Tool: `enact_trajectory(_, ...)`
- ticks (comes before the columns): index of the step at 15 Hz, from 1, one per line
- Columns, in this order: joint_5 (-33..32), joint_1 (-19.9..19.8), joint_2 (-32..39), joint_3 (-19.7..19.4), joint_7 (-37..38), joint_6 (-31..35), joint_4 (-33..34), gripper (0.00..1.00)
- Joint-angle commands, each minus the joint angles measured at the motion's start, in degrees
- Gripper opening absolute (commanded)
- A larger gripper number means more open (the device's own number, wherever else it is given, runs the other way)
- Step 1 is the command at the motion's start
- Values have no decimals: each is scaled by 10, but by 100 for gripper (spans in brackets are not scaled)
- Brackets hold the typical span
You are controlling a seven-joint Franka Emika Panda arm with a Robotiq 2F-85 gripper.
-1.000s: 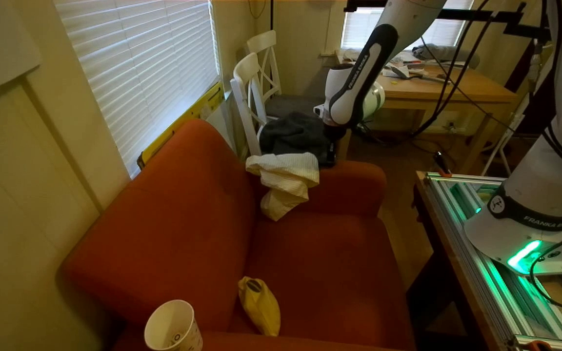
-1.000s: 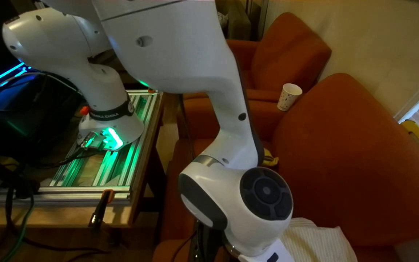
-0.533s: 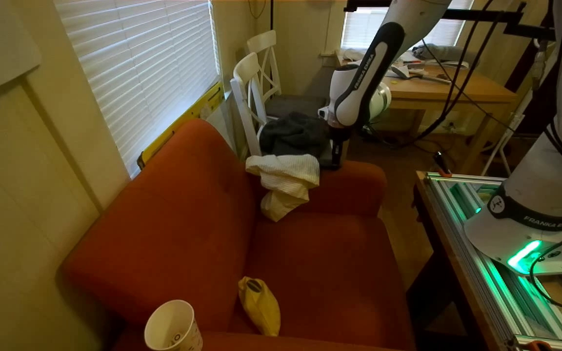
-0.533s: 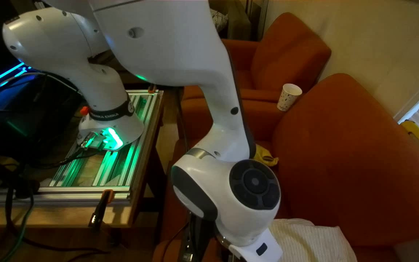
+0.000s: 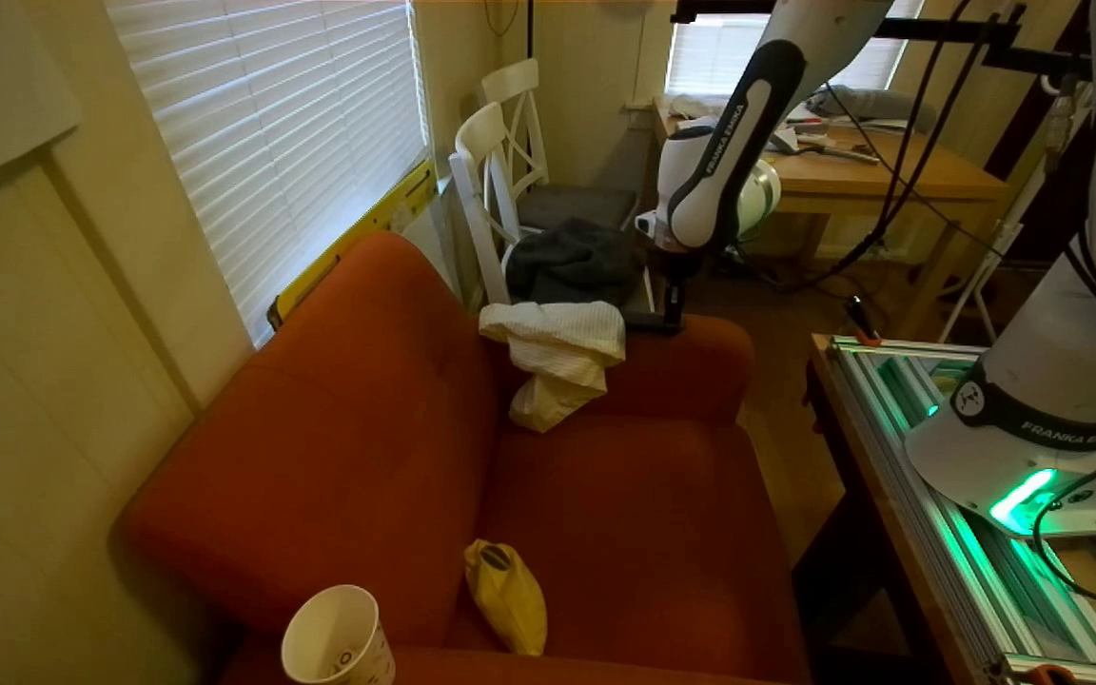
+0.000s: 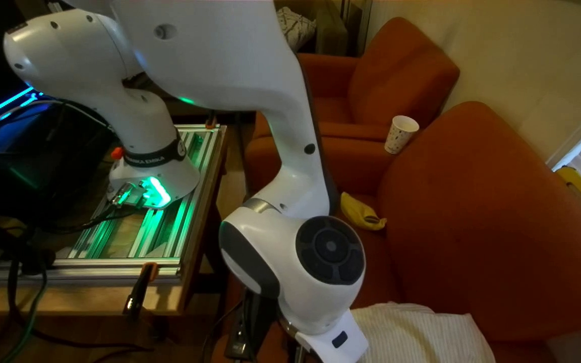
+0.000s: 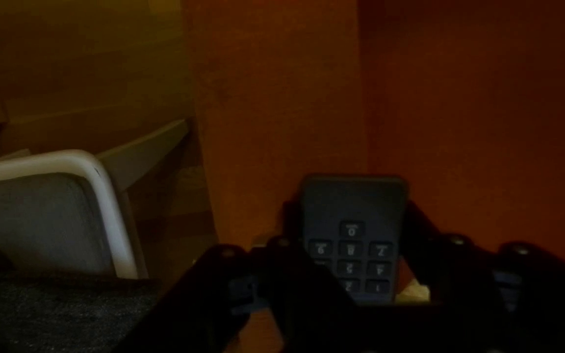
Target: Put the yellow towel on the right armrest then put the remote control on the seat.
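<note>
Shifted away from the towel (image 5: 557,347), the hand (image 7: 353,215) clasps the remote (image 7: 353,240) by its sides over the armrest (image 5: 700,357), long axis along it, the seat (image 5: 624,514) lower and just beside.

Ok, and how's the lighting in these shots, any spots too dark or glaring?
Wrist view: very dim, the gripper's fingers nearly black, though the remote control shows several legible digits, upside down; both exterior views: the green light on the arm's base glares; an exterior view: the window blinds look brightly lit.
</note>
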Motion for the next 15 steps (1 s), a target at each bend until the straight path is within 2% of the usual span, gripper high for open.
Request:
enact_trajectory(1,-19,11,-11,-32,-2,-7,-28,26)
enact_trajectory(15,-36,18,-14,-67,-36,-25,-40,26)
